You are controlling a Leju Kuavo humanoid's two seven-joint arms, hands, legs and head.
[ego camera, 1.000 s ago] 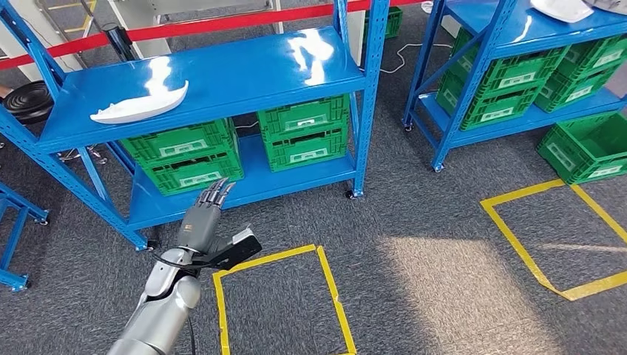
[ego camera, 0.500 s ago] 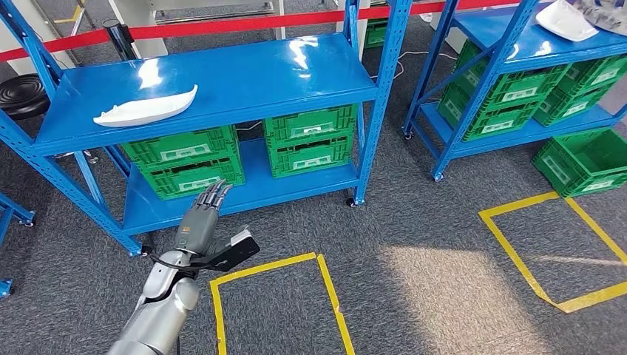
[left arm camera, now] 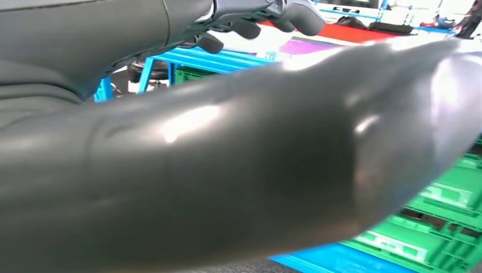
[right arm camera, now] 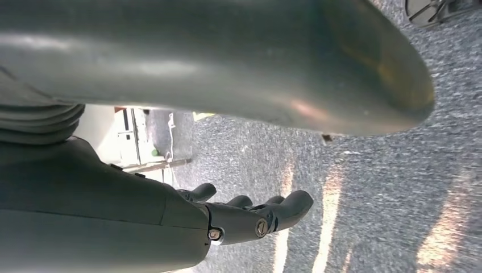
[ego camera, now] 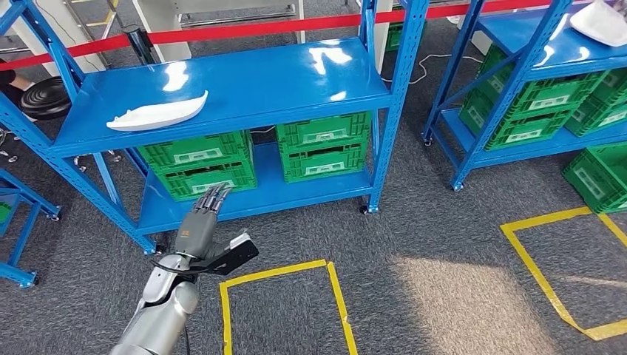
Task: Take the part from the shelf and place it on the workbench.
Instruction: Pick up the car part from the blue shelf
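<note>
A long white curved part lies on the top board of the blue shelf, toward its left end. My left hand is raised in front of the shelf's lower level, fingers straight and apart, thumb out to the side, holding nothing. It is well below and slightly right of the part. The left wrist view has the thumb large across it and fingertips at the far side. My right hand hangs over grey carpet, fingers loosely curved and empty.
Green crates fill the shelf's lower level. A second blue shelf with green crates and a white part stands to the right. Red tape runs behind. Yellow tape squares mark the grey carpet.
The whole picture has shifted down and right, so the camera has moved and the shelf sits lower and nearer. My left hand keeps the same open pose.
</note>
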